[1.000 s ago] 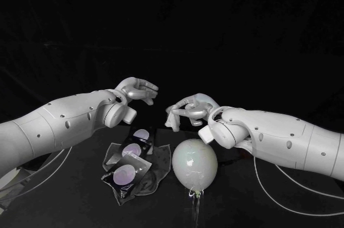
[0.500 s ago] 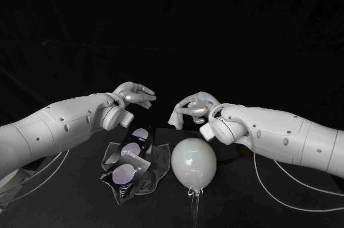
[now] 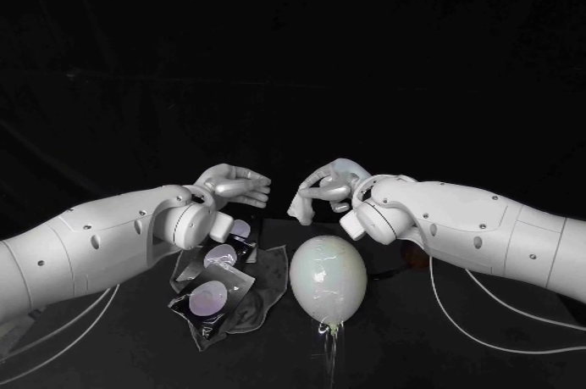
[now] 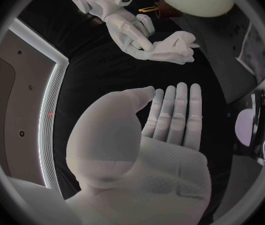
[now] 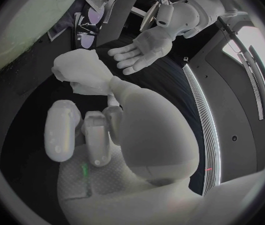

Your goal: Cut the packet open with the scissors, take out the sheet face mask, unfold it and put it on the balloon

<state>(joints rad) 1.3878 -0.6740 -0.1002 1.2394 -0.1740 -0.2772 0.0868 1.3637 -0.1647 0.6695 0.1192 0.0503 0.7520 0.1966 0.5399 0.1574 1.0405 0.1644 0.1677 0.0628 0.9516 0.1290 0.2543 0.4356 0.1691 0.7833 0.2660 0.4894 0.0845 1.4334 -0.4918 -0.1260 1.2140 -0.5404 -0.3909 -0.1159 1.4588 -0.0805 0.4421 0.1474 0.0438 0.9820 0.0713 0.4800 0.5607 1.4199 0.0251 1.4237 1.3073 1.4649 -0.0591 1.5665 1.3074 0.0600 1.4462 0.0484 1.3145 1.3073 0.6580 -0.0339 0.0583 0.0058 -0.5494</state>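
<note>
Fingers of right hand (image 3: 329, 186) pinch wadded sheet face mask (image 5: 80, 71), left hand (image 3: 238, 184) released and empty; fumbled unfolding could drop it beside balloon (image 3: 329, 279) below the fingers.

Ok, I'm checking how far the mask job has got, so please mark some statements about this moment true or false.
1. The right hand holds the folded sheet mask. True.
2. The left hand grips scissors. False: it is open, fingers straight, holding nothing.
3. The sheet mask covers the balloon. False: the balloon lies bare on the table.
4. The packets lie beside the balloon, on the left arm's side. True.
</note>
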